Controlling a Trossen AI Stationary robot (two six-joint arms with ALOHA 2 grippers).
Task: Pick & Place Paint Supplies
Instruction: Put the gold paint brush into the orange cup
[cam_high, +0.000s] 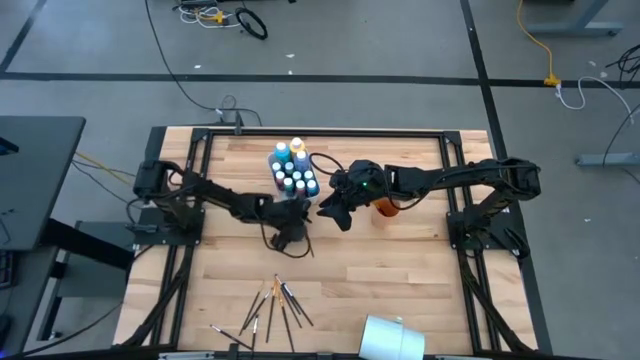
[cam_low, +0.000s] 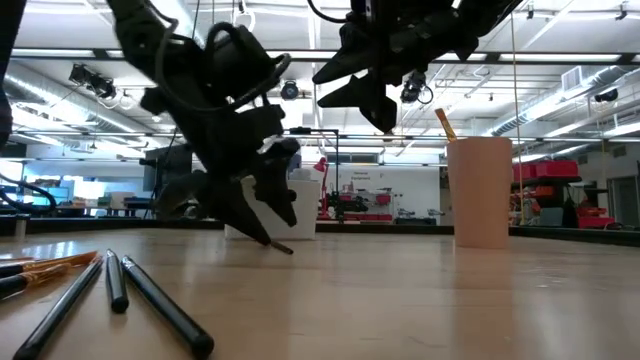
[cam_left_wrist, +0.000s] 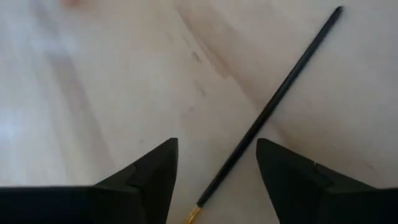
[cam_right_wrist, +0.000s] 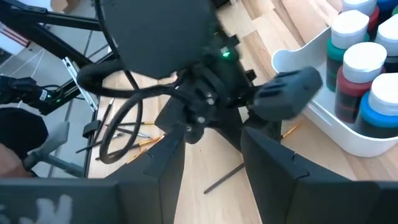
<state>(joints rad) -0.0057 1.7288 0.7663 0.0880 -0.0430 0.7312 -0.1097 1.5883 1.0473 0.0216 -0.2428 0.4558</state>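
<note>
Wooden table (cam_high: 400, 280) under a grey-floored, ceiling-lit workshop.

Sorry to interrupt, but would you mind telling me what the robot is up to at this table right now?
It is sorting paint supplies. The left tool is low over the middle of the table, fingers open, with a dark brush lying on the wood between them, not gripped. The right tool hangs open just beside it, holding nothing. Paint bottles sit in a white tray, an orange cup holds one brush, and more brushes lie at the table's near edge.
</note>
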